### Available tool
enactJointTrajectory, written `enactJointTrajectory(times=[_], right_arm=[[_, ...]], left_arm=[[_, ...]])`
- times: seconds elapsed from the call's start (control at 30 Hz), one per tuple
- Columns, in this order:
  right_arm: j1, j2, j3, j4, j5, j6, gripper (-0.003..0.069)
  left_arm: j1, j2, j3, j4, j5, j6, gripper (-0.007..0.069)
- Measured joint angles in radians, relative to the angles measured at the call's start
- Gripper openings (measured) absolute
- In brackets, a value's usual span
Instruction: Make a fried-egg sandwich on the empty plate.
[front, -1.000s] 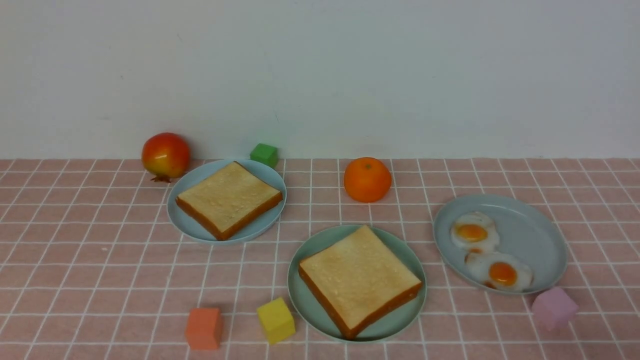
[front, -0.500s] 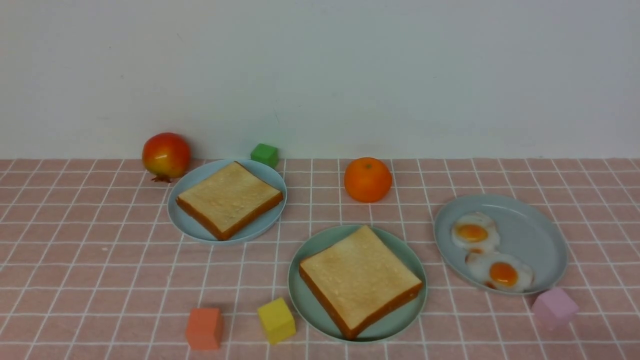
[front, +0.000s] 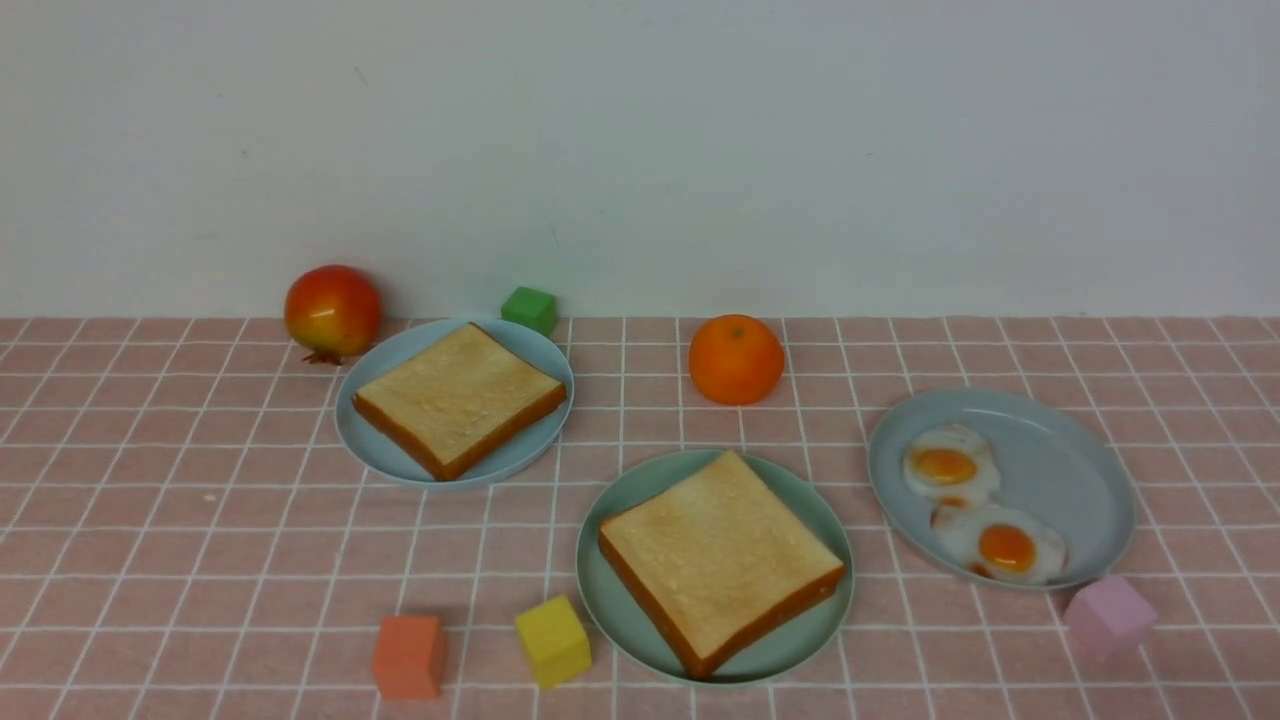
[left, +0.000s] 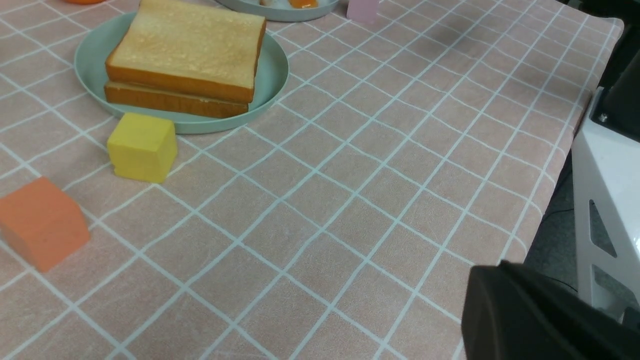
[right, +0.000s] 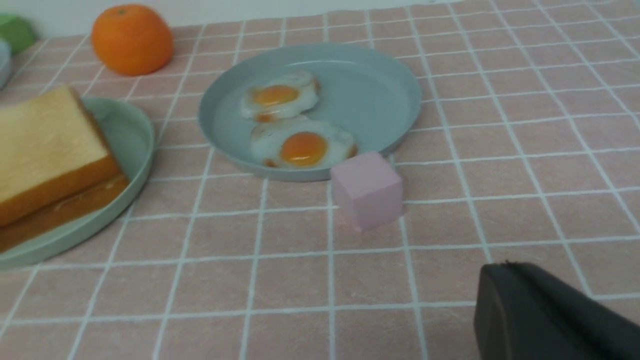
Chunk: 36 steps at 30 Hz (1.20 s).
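Mint-green plate (front: 612, 600) sits front and centre on the pink gridded surface (front: 200, 520), within reach of both arms. Left wrist view shows two toast slices (left: 185, 55) stacked on it, square, golden, porous tops, orange-brown crusts, edges roughly aligned. No egg visible between them; the seam looks tight, so whether one lies inside cannot be told.

Two glossy fried eggs (front: 945, 465) lie on the paler plate (front: 1080, 470) to the right, whites touching each other, orange yolks domed. A third toast slice (front: 458, 398) lies on another pale plate (front: 370, 445) back left, likely a spare.

Scattered props: yellow block (front: 551, 641) just beside the mint plate's rim, orange block (front: 407, 656), pink block (front: 1108, 614) against the egg plate, green block (front: 528, 308), orange (front: 735, 359), red-yellow fruit (front: 332, 311).

Neither claw shows in the front view; each wrist view catches its own as a dark shape in the corner, and both are shut. Nothing appears held.
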Motion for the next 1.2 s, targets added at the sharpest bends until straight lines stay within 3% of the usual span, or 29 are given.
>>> enactJointTrajectory(times=[0.13,0.87,1.0,1.1,1.2], right_arm=[[0.0,0.0,0.0,0.029,0.0,-0.05,-0.0007],[-0.001,0.0,0.0,0.029,0.001,-0.055,0.0001],[-0.001,0.0,0.0,0.029,0.001,-0.056,0.0004],[-0.001,0.0,0.0,0.029,0.001,-0.056,0.0008],[-0.002,0.0,0.0,0.029,0.001,-0.056,0.001]], left_arm=[[0.0,0.0,0.0,0.0,0.0,0.0,0.0013],[0.0,0.0,0.0,0.001,0.0,0.0,0.0023],[0.004,0.0,0.02,0.03,-0.09,0.0,0.0023],[0.061,0.0,0.028,0.098,-0.203,-0.02,0.0022],[0.201,0.0,0.045,0.166,-0.332,-0.079,0.0013]])
